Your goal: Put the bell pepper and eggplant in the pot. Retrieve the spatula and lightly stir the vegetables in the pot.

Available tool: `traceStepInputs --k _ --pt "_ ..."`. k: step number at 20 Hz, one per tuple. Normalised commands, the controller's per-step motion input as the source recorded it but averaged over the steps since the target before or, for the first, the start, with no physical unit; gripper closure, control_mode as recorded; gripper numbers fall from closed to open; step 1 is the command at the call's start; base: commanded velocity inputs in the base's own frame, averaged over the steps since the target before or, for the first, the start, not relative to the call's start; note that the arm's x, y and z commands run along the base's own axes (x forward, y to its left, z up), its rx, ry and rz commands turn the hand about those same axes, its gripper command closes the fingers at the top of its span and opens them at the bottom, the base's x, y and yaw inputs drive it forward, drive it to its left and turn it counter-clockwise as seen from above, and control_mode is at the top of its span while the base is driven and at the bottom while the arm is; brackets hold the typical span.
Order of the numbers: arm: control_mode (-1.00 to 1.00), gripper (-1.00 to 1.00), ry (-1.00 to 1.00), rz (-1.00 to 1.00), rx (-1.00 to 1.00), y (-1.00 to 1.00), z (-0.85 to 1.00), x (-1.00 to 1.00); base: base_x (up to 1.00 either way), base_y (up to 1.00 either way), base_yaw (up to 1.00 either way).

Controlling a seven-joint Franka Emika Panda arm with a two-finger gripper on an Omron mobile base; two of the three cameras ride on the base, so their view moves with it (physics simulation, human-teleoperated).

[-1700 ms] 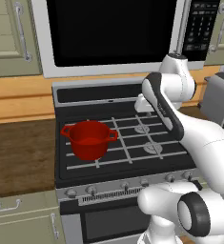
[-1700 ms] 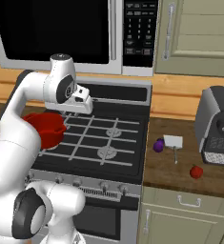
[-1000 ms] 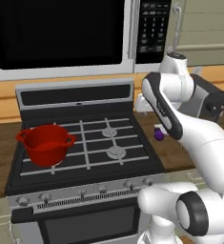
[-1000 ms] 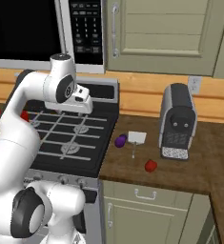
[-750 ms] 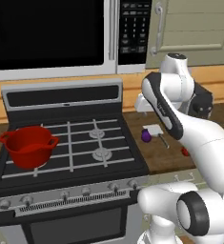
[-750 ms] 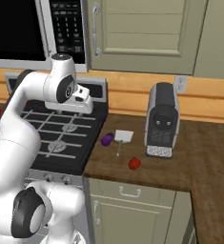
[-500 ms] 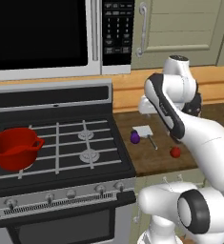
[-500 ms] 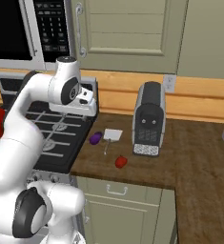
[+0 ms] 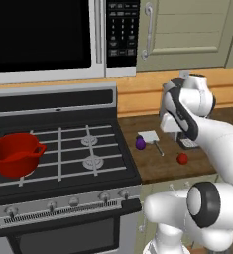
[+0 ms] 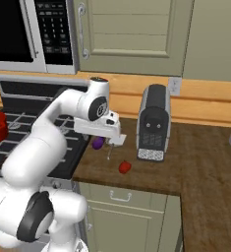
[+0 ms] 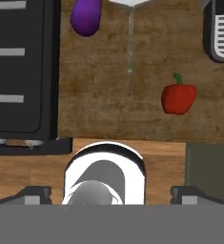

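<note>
Rolled rightward with the base since a moment ago, so stove and pot now sit far left in both base views; nothing on the counter itself shifted. Red pot [image 9: 15, 154] standing on the front-left burner of the stove [image 9: 73, 163], well apart from the vegetables. Small purple eggplant [image 9: 140, 143] lying on the wooden counter [image 9: 157, 163] just right of the stove's edge, touching or nearly touching the pale blade of the spatula [image 9: 150, 137], whose thin handle runs toward the counter's front. Red bell pepper [image 9: 182, 158] lying further right, near the front edge, apart from both. Seen from the hand view: eggplant [image 11: 86, 16] at top left, spatula handle [image 11: 129, 45] down the middle, bell pepper [image 11: 178, 98] with green stem at right. Hand [image 10: 111, 132] hanging above the counter in front of eggplant and spatula, spread wide with fingertips [image 11: 33, 193] far apart and nothing between them. Dark coffee machine [image 10: 154, 123] upright behind the pepper, against the wall. Microwave [image 9: 53, 37] above the stove.
</note>
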Motion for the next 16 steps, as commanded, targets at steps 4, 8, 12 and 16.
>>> traceStepInputs --k 4,8,12,16 --pt "-1.0 -1.0 0.32 -0.02 0.0 -0.41 -0.68 0.0 0.0 0.0 0.0" --pt "-1.0 -1.0 0.16 -0.05 -0.07 -0.31 -0.59 0.13 0.0 0.0 0.0" --pt "-1.0 -1.0 0.02 -0.06 -0.11 -0.18 -0.48 0.27 0.0 0.0 0.0" --pt "-1.0 -1.0 0.02 -0.03 -0.02 -0.01 -0.35 0.24 0.0 0.0 0.0"
